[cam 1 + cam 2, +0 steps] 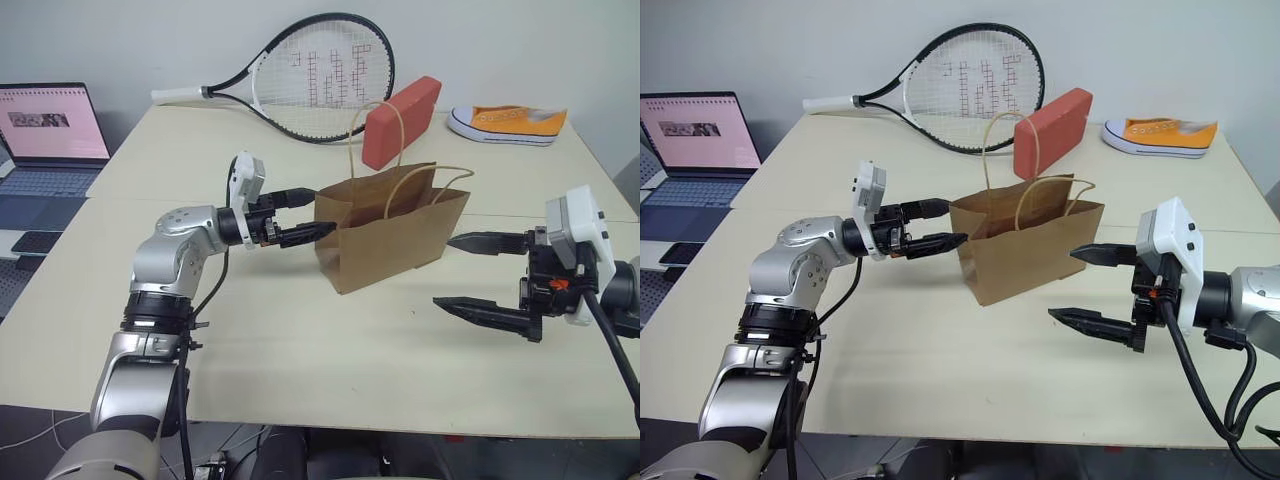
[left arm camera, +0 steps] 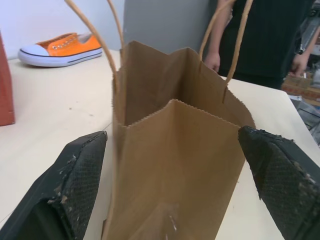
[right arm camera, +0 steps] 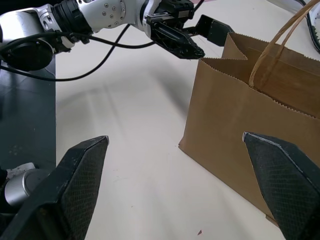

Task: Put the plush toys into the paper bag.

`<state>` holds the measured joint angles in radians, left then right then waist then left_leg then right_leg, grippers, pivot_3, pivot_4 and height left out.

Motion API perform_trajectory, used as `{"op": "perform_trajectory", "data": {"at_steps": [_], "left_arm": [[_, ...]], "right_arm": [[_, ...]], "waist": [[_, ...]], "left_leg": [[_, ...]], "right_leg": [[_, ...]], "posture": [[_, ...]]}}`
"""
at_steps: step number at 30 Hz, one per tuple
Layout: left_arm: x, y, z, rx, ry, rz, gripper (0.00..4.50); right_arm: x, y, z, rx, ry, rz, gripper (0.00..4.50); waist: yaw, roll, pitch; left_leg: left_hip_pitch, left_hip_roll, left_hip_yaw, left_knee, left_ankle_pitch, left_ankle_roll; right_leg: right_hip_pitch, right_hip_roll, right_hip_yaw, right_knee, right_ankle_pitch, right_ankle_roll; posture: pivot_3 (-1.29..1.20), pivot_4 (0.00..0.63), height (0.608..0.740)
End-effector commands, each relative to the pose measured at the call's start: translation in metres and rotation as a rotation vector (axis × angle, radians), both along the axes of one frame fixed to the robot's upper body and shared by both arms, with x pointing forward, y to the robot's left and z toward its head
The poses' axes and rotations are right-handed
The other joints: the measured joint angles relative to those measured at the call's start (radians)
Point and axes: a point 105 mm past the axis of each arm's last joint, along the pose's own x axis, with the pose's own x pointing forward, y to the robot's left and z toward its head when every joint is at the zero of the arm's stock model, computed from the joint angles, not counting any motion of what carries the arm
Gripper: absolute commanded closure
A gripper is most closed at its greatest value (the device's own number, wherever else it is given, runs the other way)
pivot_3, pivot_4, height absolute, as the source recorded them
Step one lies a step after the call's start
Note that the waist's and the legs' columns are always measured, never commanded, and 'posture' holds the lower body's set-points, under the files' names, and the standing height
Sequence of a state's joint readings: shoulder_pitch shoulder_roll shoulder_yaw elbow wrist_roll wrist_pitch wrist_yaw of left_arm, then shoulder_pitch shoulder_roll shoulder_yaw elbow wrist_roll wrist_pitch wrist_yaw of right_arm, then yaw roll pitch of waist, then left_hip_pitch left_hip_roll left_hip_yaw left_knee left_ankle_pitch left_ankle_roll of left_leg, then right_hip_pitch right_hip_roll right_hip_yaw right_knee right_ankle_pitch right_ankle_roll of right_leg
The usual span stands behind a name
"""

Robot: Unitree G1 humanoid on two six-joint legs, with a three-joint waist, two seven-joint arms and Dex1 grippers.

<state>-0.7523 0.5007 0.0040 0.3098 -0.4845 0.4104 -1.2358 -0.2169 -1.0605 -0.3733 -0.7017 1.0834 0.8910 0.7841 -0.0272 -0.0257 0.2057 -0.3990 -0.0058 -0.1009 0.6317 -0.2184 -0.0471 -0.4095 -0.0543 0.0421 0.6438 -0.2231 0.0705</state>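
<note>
Right gripper [image 1: 470, 272] hangs near the table's [image 1: 300, 350] front edge, fingers spread, empty. Paper bag [image 1: 392, 235] stands upright mid-table. Left gripper [image 1: 315, 213] sits at the bag's end, fingers apart, straddling it.

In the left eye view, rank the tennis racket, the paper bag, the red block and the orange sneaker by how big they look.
1. Tennis racket, longest overall.
2. Paper bag; nearer the camera, so its lead over the rest is unsure.
3. Orange sneaker and red block look alike; not ranked.
</note>
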Motion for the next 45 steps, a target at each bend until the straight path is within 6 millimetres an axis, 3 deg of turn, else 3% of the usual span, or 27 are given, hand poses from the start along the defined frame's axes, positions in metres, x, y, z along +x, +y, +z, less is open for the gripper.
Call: {"op": "perform_trajectory", "data": {"at_steps": [1,18,43,45], "left_arm": [[-0.007,-0.005,0.01,0.018,-0.061,-0.041,0.02],[-0.019,-0.007,0.0,0.089,-0.097,-0.031,0.02],[0.001,-0.053,-0.021,-0.049,-0.138,0.154,0.02],[0.002,-0.054,-0.024,-0.042,-0.14,0.157,0.4]], "right_arm": [[-0.004,-0.001,0.01,0.004,-0.041,0.002,0.0],[-0.004,-0.001,0.01,0.027,-0.042,-0.002,0.0],[-0.001,0.005,-0.001,0.027,-0.14,-0.034,0.0],[-0.001,0.006,-0.002,0.027,-0.142,-0.032,0.0]], "waist": [[0.0,0.0,0.0],[0.0,0.0,0.0],[0.002,0.0,0.0],[0.002,0.0,0.0]], "left_leg": [[0.0,0.0,0.0,0.0,0.0,0.0],[0.0,0.0,0.0,0.0,0.0,0.0],[0.0,0.0,0.0,0.001,0.0,0.0],[0.0,0.0,0.0,0.001,0.0,0.0]], "right_leg": [[0.0,0.0,0.0,0.0,0.0,0.0],[0.0,0.0,0.0,0.0,0.0,0.0],[0.001,0.0,0.0,0.0,0.0,0.001],[0.001,0.0,0.0,0.0,0.0,0.001]], "posture": [[0.0,0.15,0.74],[0.0,0.15,0.74],[0.0,0.15,0.74],[0.0,0.15,0.74]]}}
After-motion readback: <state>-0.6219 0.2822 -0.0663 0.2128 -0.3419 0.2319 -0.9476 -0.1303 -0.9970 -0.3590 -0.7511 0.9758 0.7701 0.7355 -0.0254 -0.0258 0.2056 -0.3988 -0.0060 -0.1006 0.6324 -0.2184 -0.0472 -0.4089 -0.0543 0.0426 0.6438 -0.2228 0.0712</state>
